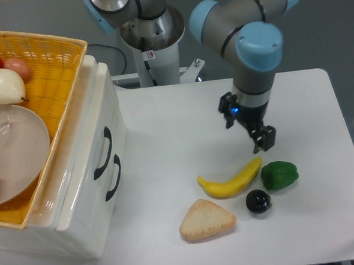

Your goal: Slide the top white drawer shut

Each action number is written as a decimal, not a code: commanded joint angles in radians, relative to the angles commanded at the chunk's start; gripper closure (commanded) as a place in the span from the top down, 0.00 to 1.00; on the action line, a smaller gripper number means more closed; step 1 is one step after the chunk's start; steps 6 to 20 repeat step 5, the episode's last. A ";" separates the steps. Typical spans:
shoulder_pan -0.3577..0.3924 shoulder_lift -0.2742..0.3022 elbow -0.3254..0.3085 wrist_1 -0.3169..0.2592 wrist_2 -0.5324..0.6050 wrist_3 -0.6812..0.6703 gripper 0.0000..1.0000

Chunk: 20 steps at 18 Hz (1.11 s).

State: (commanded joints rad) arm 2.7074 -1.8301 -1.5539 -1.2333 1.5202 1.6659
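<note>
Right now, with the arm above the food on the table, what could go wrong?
1. The gripper hangs well above the banana and green pepper; a low move could knock them.
2. The top white drawer looks flush with the cabinet front, so another push might shift the cabinet and the wicker basket on it.
</note>
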 joint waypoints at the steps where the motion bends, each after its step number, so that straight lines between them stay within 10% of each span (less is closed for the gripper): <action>1: 0.009 0.003 0.000 0.002 0.000 0.003 1.00; 20: 0.017 0.017 -0.011 0.006 0.000 0.002 1.00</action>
